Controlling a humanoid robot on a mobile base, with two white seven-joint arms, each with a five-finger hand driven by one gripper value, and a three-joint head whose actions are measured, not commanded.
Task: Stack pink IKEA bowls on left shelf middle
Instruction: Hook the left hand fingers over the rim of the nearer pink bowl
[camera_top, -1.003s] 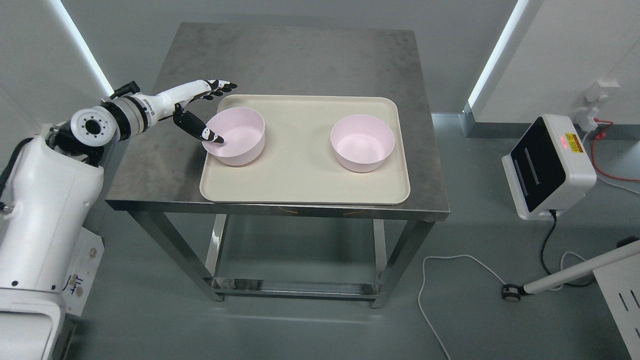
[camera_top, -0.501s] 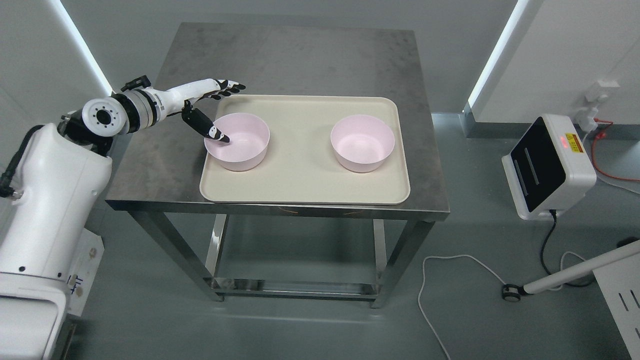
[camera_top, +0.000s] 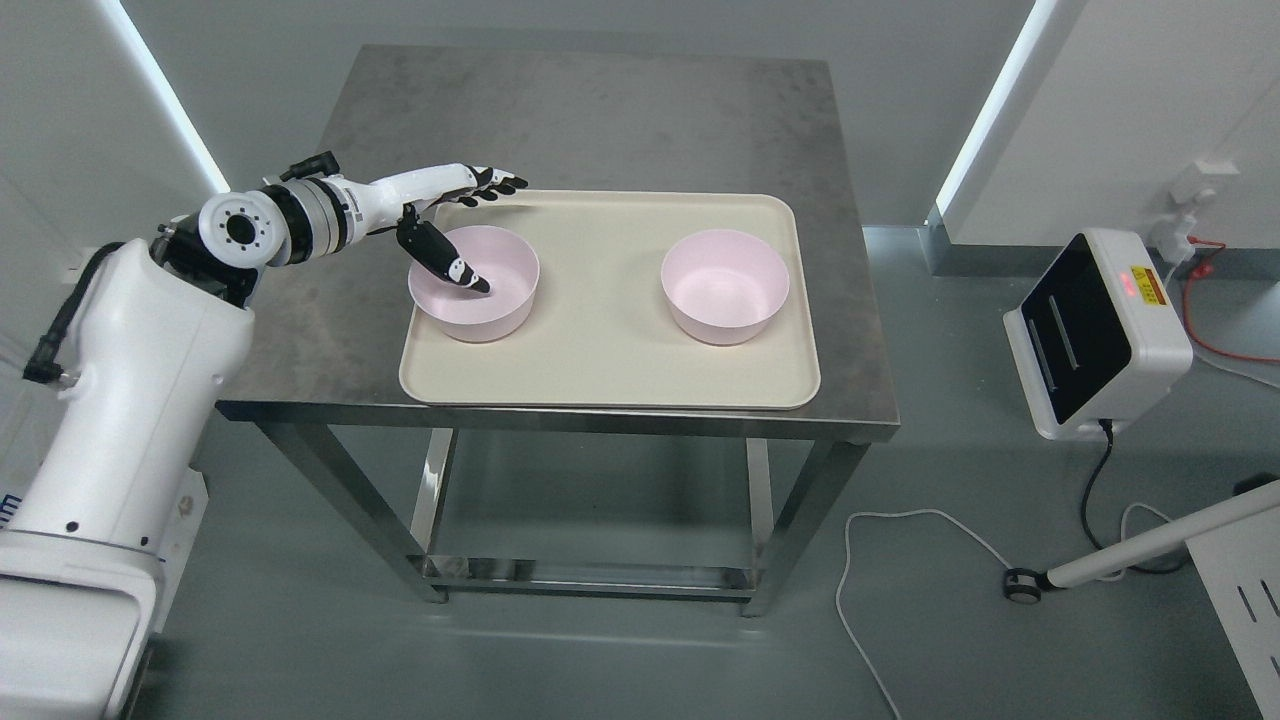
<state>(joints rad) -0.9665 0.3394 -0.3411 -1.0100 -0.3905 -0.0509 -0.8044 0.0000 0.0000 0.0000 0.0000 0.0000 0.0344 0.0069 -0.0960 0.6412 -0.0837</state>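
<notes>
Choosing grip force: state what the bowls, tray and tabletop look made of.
Both pink bowls: probably matte plastic, one even colour, no glare. Beige tray: likely matte plastic, with a moulded raised rim. Tabletop: dull mottled grey, metal or stone-look; can't tell.

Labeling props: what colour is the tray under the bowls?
Cream, plain with no pattern; the tray shows best in the head view.

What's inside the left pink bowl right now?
Only the left hand's thumb dips inside the left pink bowl; its other fingers stretch behind the rim. The part of the bowl floor under the thumb is hidden.
</notes>
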